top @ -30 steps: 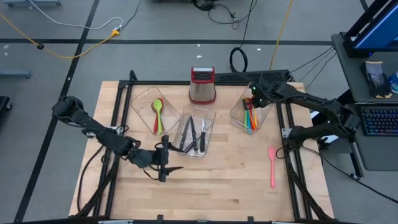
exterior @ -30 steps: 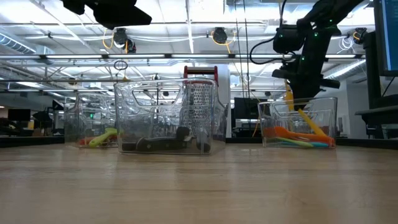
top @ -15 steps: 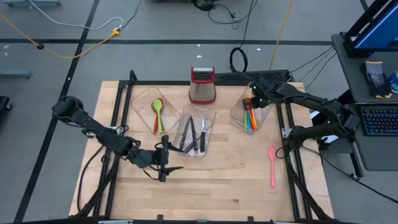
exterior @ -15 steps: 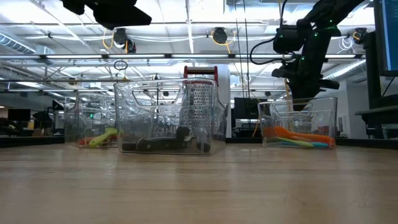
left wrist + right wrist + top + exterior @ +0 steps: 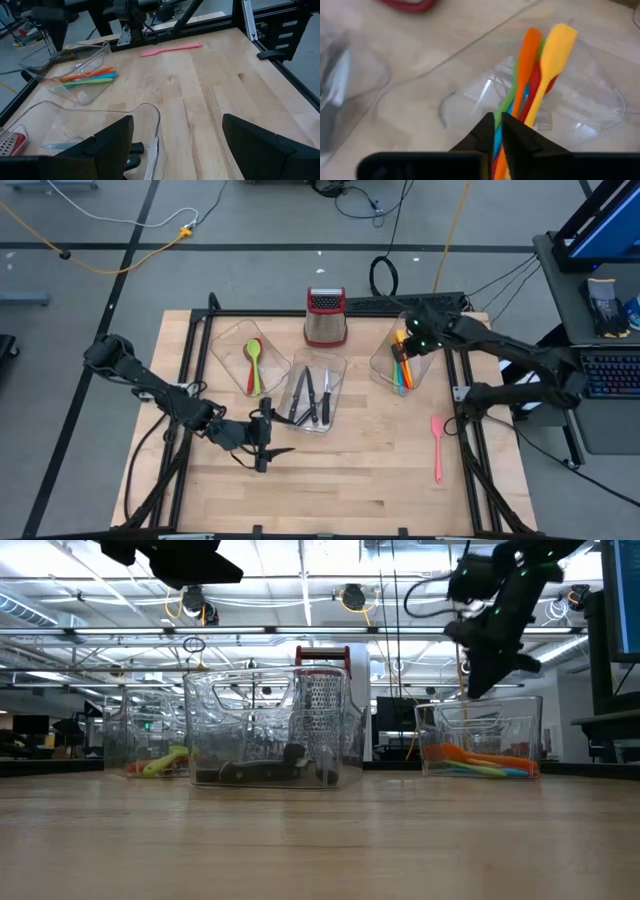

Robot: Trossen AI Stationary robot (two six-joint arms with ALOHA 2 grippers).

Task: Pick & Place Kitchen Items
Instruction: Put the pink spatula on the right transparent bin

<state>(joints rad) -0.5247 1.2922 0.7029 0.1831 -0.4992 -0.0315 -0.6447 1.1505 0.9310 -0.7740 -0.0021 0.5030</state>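
My right gripper (image 5: 405, 348) (image 5: 477, 690) hangs shut just above the clear tub (image 5: 381, 362) at the table's far right. Its fingers (image 5: 490, 131) point down at the orange, yellow, green, red and blue spatulas (image 5: 540, 70) lying inside and hold nothing. A pink spatula (image 5: 437, 448) (image 5: 171, 49) lies flat on the wood near the right edge. Black-handled knives (image 5: 312, 395) lie in the middle tub, and a green and a red spoon (image 5: 252, 365) in the left tub. My left gripper (image 5: 265, 448) (image 5: 175, 145) waits open above the table, near the knife tub.
A steel box grater with a red top (image 5: 326, 317) (image 5: 322, 690) stands at the far edge behind the tubs. Black frame rails (image 5: 468, 430) run along both sides of the table. Bare wood lies across the near half (image 5: 350, 490).
My right gripper has risen from the mouth of the right tub and tipped a little, drawing toward the table's right edge. The yellow spatula that leaned up in that tub a second ago now lies low among the others.
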